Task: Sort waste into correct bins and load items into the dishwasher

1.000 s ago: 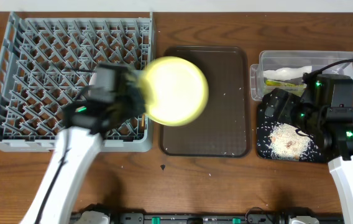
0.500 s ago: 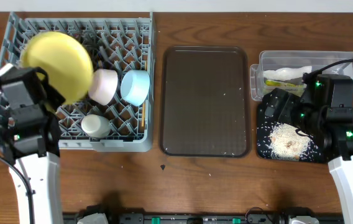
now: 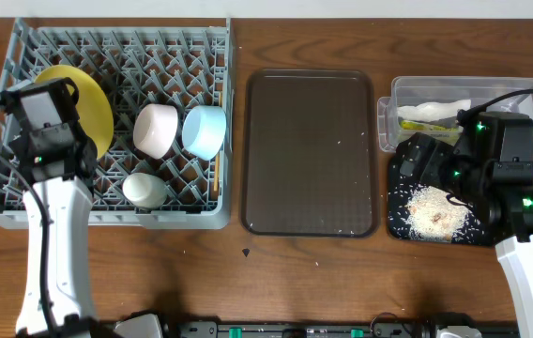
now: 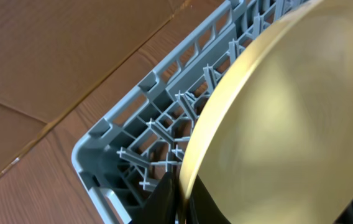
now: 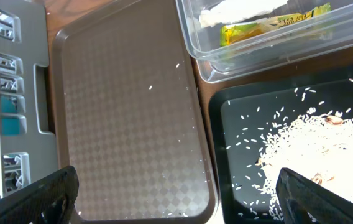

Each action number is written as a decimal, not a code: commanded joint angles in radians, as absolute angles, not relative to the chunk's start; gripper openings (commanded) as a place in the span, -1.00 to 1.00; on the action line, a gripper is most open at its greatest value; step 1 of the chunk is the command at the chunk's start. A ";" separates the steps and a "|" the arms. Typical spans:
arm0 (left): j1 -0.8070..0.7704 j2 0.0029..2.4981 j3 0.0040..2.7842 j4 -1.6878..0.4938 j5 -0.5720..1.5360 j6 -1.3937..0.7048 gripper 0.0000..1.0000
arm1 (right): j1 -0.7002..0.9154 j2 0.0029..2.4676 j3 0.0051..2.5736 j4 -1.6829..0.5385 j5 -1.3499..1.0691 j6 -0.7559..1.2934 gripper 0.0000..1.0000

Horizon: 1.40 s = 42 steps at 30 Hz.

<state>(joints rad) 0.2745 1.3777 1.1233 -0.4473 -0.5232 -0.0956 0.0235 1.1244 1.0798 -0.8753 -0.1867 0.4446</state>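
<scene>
One round yellow plate point(image 3: 96, 111), glossy, clamped in left tool point(image 4: 178, 200); right tool point(image 5: 173, 186) wide.

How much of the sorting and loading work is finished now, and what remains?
Done: white bowl, light blue bowl and white cup sit in the grey rack; paper strip and wrapper lie in the clear tub; rice is in the black tray. In hand: the left gripper is shut on the yellow plate, standing in the rack. Remaining: release it; a few crumbs on the brown tray.
</scene>
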 commanded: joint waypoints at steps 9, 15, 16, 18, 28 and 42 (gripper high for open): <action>0.198 1.456 1.135 -0.436 -0.577 -0.035 -0.84 | 0.020 1.119 1.085 -0.863 -0.184 0.456 0.98; 0.099 1.438 1.135 -0.448 -0.577 -0.035 -0.03 | 0.020 1.119 1.085 -0.864 -0.184 0.456 0.99; 0.085 1.429 1.135 -0.453 -0.577 -0.038 0.15 | 0.020 1.119 1.085 -0.864 -0.184 0.456 0.98; 0.061 1.399 1.136 -0.467 -0.576 -0.060 0.47 | 0.020 1.119 1.085 -0.864 -0.184 0.456 0.98; 0.039 1.044 1.141 -0.624 0.108 -0.136 0.64 | 0.020 1.119 1.085 -0.864 -0.184 0.456 0.99; 0.039 0.888 1.141 -0.853 0.280 -0.136 0.79 | 0.020 1.119 1.085 -0.865 -0.184 0.456 0.98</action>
<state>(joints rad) 0.0418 0.8917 1.1244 -0.8471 0.2424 -0.1337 0.0238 1.1244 1.0798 -0.8661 -0.1867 0.4446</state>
